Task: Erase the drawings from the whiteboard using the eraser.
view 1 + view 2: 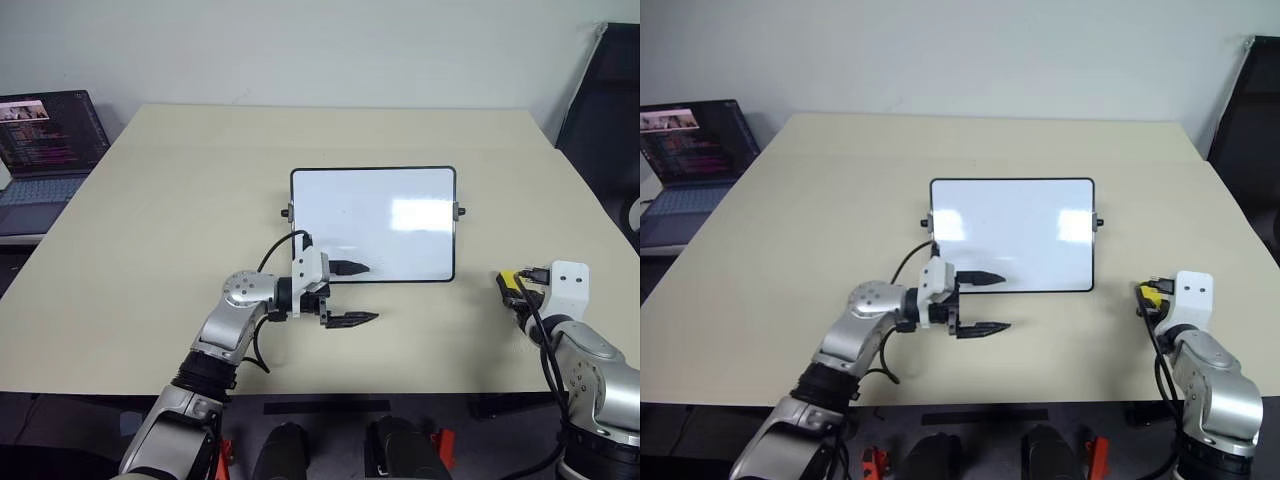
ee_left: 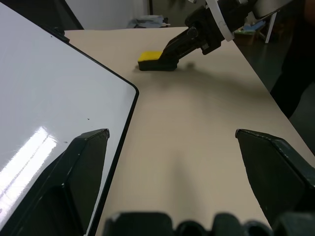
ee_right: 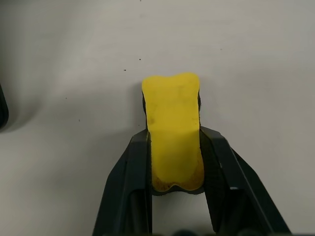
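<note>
Right hand (image 3: pixel 174 162) pinches the eraser (image 3: pixel 172 128) on the surface (image 1: pixel 180 200) beside the clean-looking board (image 1: pixel 372 222), left hand (image 1: pixel 352 293) spread at its corner; releasing comes next, I'd judge.

Whiteboard (image 1: pixel 400 215): plain white face, thin black frame, black side knobs. Eraser (image 3: pixel 173 132): yellow top, black base. Table (image 1: pixel 180 200): uniform pale beige. Left gripper (image 1: pixel 355 293): black fingers on a white and silver wrist. Laptop (image 1: pixel 45 150): dark screen with coloured text lines.
</note>
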Controlling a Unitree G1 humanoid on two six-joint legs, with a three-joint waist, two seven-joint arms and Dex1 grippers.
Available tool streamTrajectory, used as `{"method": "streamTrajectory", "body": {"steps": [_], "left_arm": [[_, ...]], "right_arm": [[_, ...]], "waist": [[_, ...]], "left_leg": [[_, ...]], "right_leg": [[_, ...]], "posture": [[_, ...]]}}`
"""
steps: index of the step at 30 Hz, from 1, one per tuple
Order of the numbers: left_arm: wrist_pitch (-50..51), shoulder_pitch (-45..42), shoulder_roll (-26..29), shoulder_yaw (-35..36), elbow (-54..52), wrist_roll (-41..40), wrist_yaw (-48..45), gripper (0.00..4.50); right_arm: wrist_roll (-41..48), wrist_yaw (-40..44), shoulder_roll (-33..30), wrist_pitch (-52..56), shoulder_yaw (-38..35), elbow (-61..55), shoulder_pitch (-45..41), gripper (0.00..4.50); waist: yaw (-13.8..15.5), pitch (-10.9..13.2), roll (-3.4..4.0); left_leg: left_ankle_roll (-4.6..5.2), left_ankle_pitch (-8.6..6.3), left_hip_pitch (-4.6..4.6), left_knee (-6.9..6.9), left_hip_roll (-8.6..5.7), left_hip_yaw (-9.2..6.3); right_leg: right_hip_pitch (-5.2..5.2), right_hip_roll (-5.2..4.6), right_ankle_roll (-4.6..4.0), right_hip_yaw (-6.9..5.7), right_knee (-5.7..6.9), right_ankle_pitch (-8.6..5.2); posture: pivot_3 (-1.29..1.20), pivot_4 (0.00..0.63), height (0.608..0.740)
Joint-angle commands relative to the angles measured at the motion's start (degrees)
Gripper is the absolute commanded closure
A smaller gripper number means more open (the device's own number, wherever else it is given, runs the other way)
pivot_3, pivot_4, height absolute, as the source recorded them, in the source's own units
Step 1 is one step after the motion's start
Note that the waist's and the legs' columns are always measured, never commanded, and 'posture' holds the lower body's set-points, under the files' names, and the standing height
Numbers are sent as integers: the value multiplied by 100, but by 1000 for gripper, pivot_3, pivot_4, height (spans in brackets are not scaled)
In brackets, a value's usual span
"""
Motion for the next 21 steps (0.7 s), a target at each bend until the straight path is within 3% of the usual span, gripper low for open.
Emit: {"method": "streamTrajectory", "body": {"steps": [1, 7, 14, 21], "left_arm": [[-52, 11, 13, -20, -179, -30, -49, 0], [-45, 22, 32, -19, -197, -31, -77, 0], [101, 160, 16, 42, -322, 12, 197, 0], [441, 765, -150, 329, -1049, 171, 1507, 0]], "right_arm": [[74, -43, -88, -25, -154, -23, -38, 2211], [39, -80, -172, -88, -196, 25, -18, 151], [43, -417, 82, -296, -377, -71, -119, 49], [262, -273, 188, -1000, -330, -606, -12, 49]], "waist": [[0, 0, 0], [0, 0, 0], [-1, 0, 0], [-4, 0, 1]], "left_leg": [[0, 0, 0, 0, 0, 0], [0, 0, 0, 0, 0, 0], [0, 0, 0, 0, 1, 0], [0, 0, 0, 0, 3, -2]], "right_leg": [[0, 0, 0, 0, 0, 0], [0, 0, 0, 0, 0, 0], [0, 1, 0, 0, 1, 0], [0, 0, 0, 1, 2, 0]], "posture": [[0, 150, 740], [0, 150, 740], [0, 150, 740], [0, 150, 740]]}}
